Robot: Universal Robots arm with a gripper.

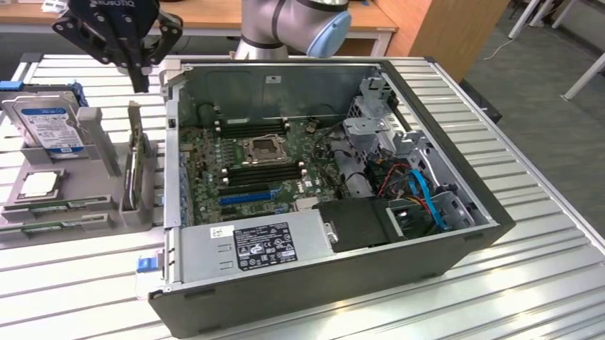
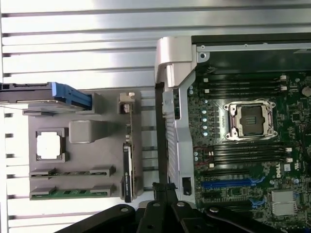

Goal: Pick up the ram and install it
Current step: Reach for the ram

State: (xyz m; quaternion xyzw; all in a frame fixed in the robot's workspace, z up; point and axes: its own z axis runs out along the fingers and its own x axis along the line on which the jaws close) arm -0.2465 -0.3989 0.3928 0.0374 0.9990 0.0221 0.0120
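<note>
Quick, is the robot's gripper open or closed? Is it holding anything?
The gripper: closed, holding nothing.

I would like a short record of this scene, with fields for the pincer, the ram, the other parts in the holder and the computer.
pincer: black pincer, shut, holding nothing, raised near the case wall at the exterior view's left
ram: two long thin green ram sticks, standing on edge in the grey plastic holder, not picked up
other parts in holder: silver hard drive with blue-white label; square silver processor; upright green expansion card
computer: open dark metal computer case lying on the slatted silver table, green motherboard exposed
</note>
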